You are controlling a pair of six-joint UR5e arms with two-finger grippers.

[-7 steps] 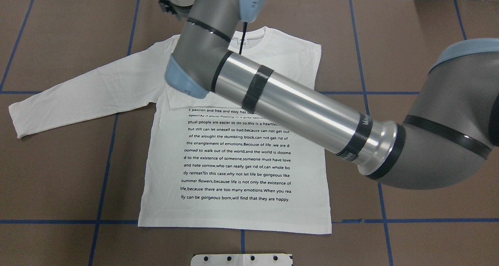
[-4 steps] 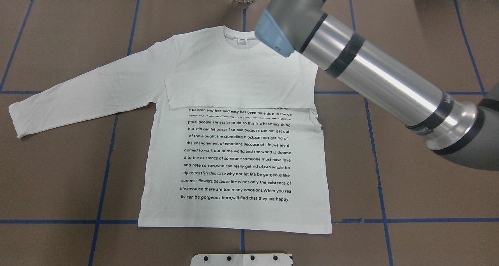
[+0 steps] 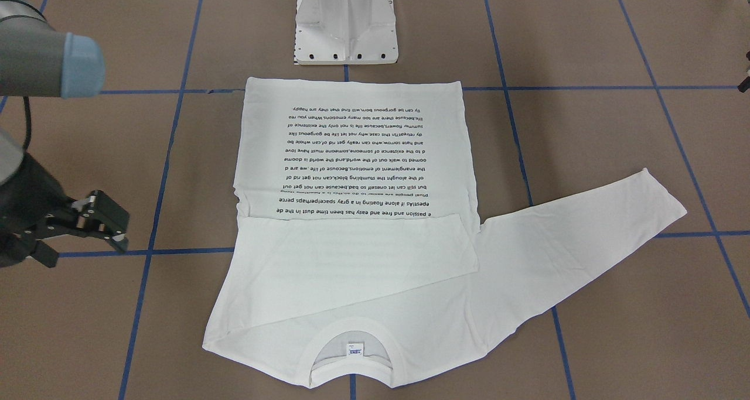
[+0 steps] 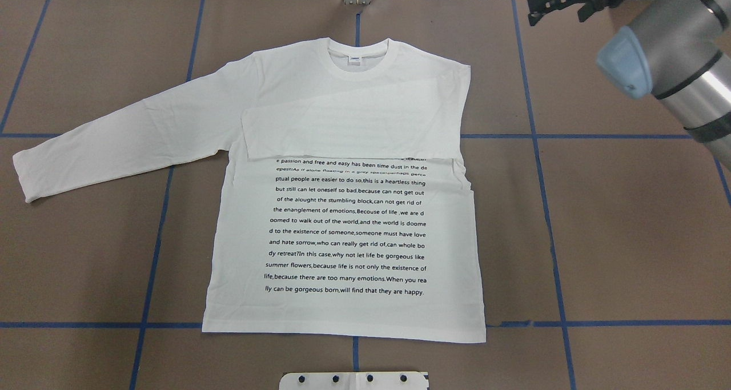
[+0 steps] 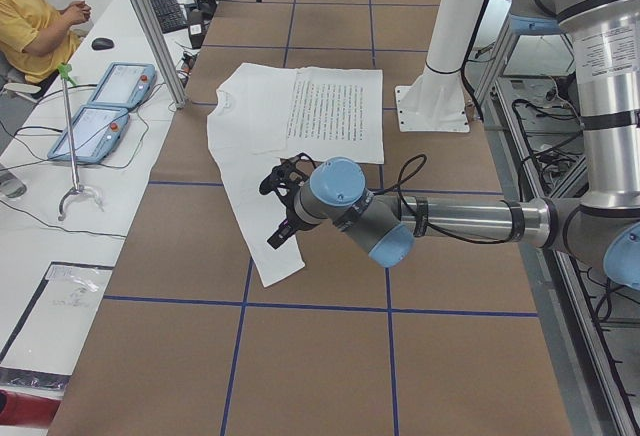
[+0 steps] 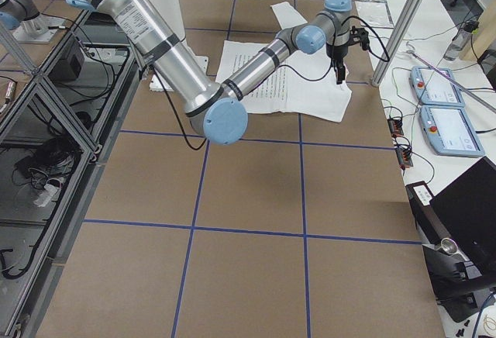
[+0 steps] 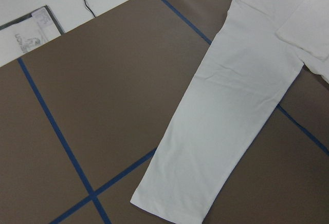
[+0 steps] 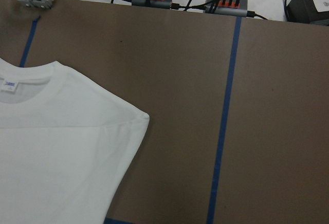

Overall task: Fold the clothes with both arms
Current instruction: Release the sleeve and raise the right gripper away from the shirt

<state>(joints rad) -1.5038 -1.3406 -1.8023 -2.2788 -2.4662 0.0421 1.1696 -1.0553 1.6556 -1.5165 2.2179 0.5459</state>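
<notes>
On the brown table (image 4: pixel 628 236), the white T-shirt (image 4: pixel 348 236) is lying flat with its black printed text (image 4: pixel 348 233) facing up. Going by the overhead view, its ribbed collar (image 4: pixel 357 50) and small neck label (image 4: pixel 354 60) are pointing to 12 o'clock. Its hem is sitting at 6 o'clock, just short of the white pedestal (image 4: pixel 354 380). One sleeve, the folded sleeve (image 4: pixel 354 127), is lying across the chest from the 3 o'clock shoulder toward 9 o'clock and is covering the top lines of print. The other, the outstretched sleeve (image 4: pixel 125 133), is reaching flat toward 8 o'clock, with its cuff (image 4: pixel 23 176) resting on the table.

I am holding my right claw (image 4: pixel 557 7) at 1 o'clock from the shirt, well apart from the cloth, over the table's far edge. Its fingers are standing spread and are gripping nothing. My right arm (image 4: pixel 674 41) is coming in from 2 o'clock. Its wrist camera is looking down on the shirt's shoulder and collar, with a blue tape line (image 4: pixel 549 236) running past at 3 o'clock of them.

My left claw (image 5: pixel 275 211) is hanging above the outstretched sleeve, near the cuff. It is showing clearly only in the side view, and it is spread open. Its wrist camera is looking down on that sleeve and cuff
</notes>
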